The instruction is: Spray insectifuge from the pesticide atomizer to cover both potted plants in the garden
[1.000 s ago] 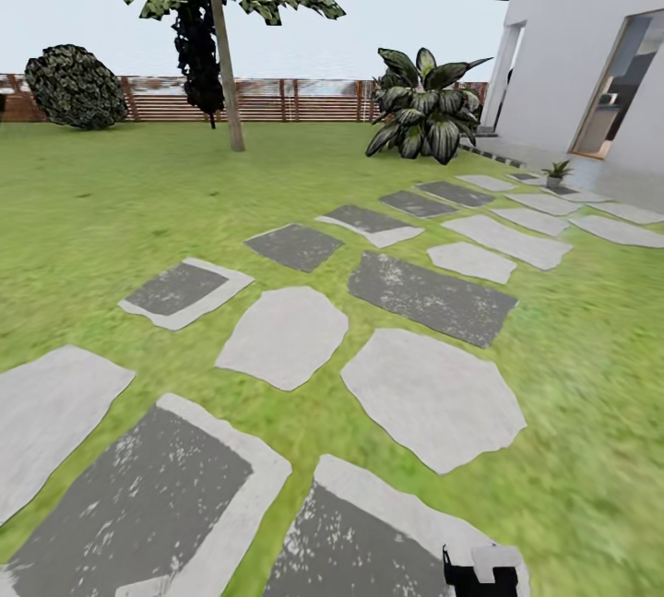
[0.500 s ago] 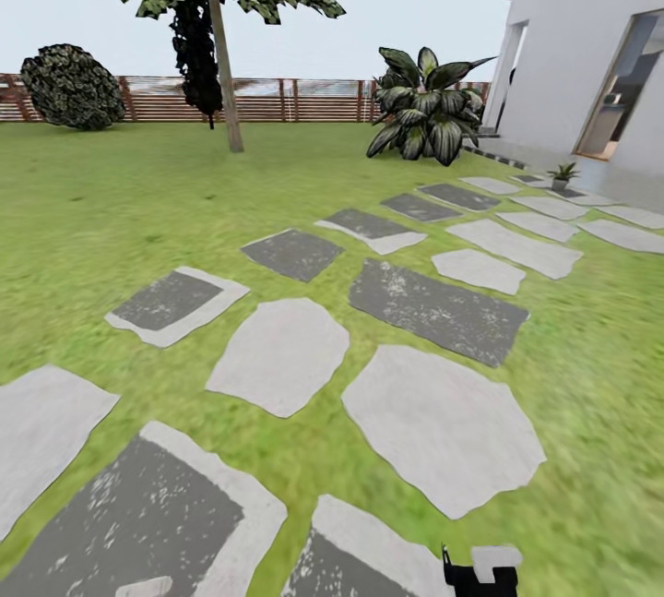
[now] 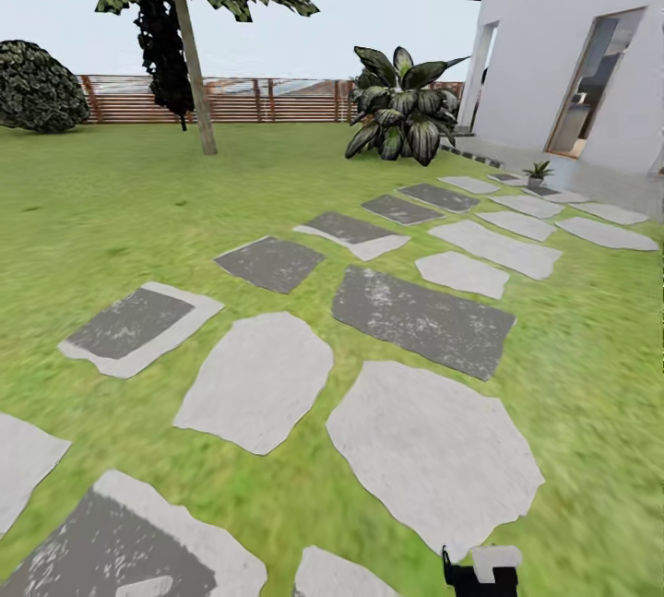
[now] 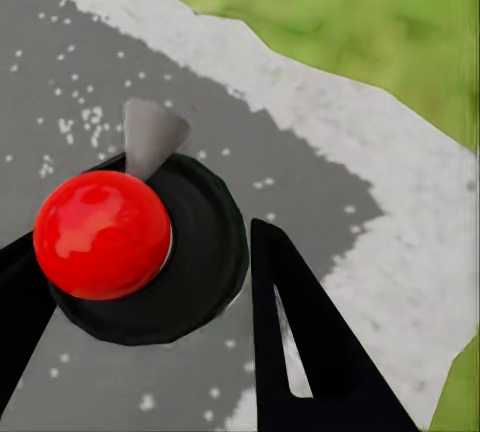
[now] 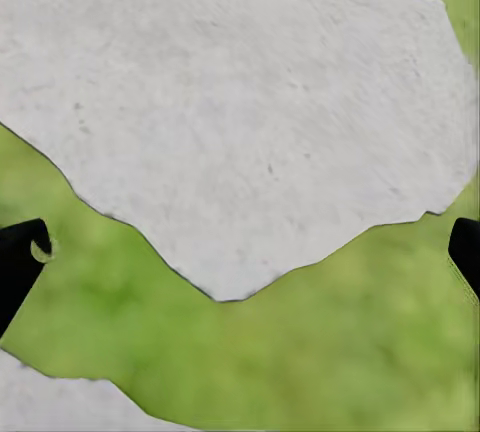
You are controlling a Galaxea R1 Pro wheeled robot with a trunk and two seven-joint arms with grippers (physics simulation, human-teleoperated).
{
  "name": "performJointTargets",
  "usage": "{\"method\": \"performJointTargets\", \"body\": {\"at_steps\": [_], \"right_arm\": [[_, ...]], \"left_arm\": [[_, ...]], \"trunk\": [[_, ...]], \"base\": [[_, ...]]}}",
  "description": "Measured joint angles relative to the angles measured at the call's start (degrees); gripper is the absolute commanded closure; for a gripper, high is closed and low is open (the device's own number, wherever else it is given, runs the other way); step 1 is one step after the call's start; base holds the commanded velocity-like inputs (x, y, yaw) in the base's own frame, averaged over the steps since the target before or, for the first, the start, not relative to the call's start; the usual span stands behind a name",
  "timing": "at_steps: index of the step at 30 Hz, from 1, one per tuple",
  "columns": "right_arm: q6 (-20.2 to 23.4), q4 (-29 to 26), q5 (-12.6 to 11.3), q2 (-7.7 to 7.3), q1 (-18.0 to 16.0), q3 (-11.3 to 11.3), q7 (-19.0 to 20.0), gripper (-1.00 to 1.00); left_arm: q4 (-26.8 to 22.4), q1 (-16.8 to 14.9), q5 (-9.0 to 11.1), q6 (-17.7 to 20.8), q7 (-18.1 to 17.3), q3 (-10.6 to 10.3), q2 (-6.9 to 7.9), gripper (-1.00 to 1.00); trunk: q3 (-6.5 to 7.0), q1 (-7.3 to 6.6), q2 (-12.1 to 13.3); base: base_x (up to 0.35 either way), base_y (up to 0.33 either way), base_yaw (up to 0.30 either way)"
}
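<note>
Potted plant (image 3: 537, 173): small, upper right of the head view, at the far end of the stepping stones (image 3: 420, 316), beside the house (image 3: 553, 43). Lies far ahead and rightward, well apart from the pesticide atomizer (image 4: 110, 237) with its red cap and grey nozzle (image 4: 150, 132). Left gripper (image 4: 145, 242): clamped on the black body, so already the spraying arm. Right gripper (image 5: 240, 252): spread wide over stone and lawn (image 5: 300, 352), holding nothing. Probably calls for driving closer before aiming the nozzle.

No readable text, labels, brands, numbers or signs anywhere, none on the stepping stones (image 3: 429, 454), house wall (image 3: 535, 53) or fence (image 3: 267, 99)
</note>
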Motion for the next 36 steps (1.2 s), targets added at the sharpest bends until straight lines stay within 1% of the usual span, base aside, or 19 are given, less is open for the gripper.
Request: {"method": "performJointTargets", "body": {"at_steps": [17,25,36], "right_arm": [[0.0,0.0,0.17,-0.41,0.0,-0.05,0.27,-1.0],[0.01,0.03,0.16,-0.26,-0.01,0.0,0.1,-1.0],[0.0,0.02,0.09,-0.26,0.0,0.0,0.01,-1.0]], "left_arm": [[-0.01,0.01,0.0,0.0,0.0,0.04,0.02,1.0],[-0.01,0.01,0.0,0.0,0.01,0.04,0.02,1.0],[0.01,-0.01,0.0,-0.01,0.02,0.04,0.01,1.0]], "trunk": [[0.0,0.0,0.0],[0.0,0.0,0.0],[0.47,0.0,0.0]], "base": [[0.337,0.0,-0.007],[0.337,0.0,-0.002],[0.337,0.0,-0.171]]}}
